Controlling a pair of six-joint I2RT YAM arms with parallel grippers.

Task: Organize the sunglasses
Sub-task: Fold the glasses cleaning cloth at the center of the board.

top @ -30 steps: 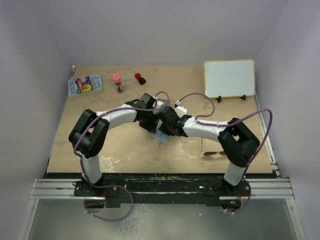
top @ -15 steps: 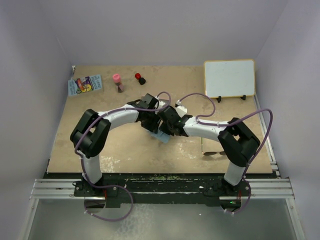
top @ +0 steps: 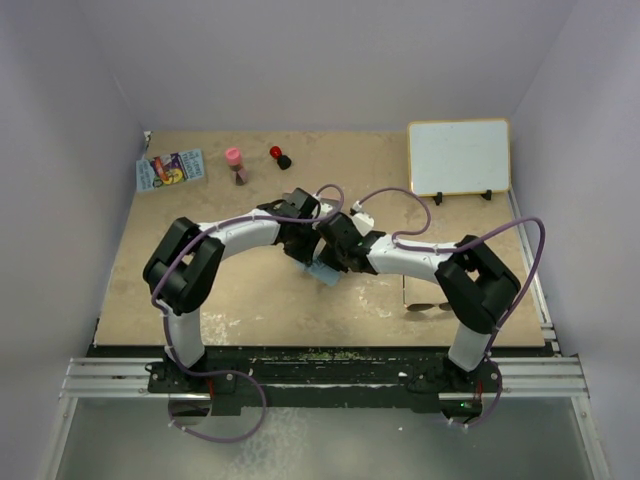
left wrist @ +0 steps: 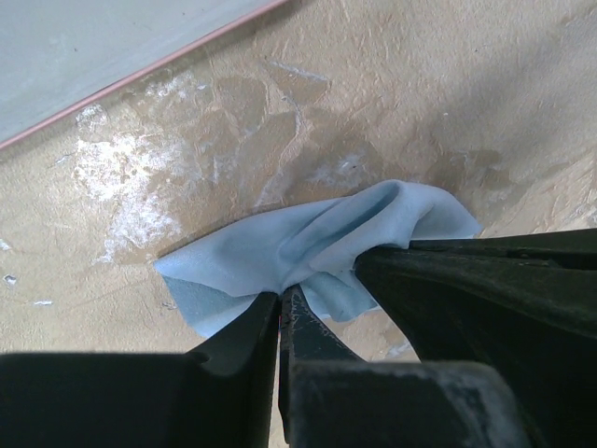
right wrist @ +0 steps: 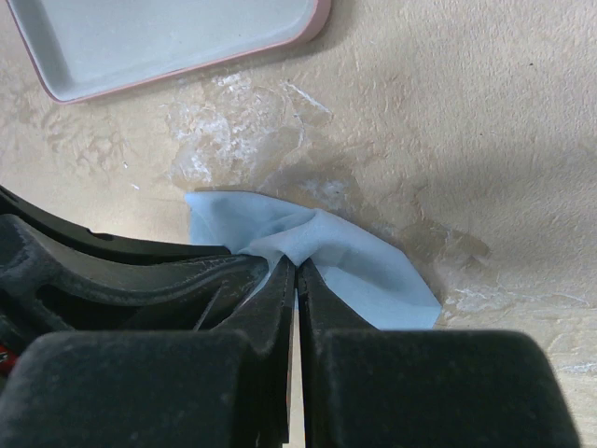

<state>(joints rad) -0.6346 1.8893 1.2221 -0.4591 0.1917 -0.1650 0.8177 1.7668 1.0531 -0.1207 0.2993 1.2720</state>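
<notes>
A light-blue cloth [left wrist: 308, 247] lies bunched on the tan table [top: 240, 290] where both arms meet. My left gripper [left wrist: 280, 297] is shut on a fold of it, and my right gripper [right wrist: 296, 266] is shut on a fold of the same cloth [right wrist: 345, 257] right beside it. From above, only a corner of the cloth [top: 325, 273] shows under the two grippers. The sunglasses [top: 430, 306] lie apart at the right, next to the right arm's elbow, with thin dark frame and brownish lenses. The open pink case [right wrist: 168, 37] lies just beyond the cloth.
A whiteboard [top: 458, 157] stands at the back right. At the back left are a colourful packet [top: 170, 168], a pink-capped bottle [top: 234, 160] and a small red and black object [top: 278, 155]. Purple cables loop over both arms.
My left gripper has closed on the cloth, and its arm has edged slightly right toward the right gripper. The right gripper has stayed shut on the cloth.
</notes>
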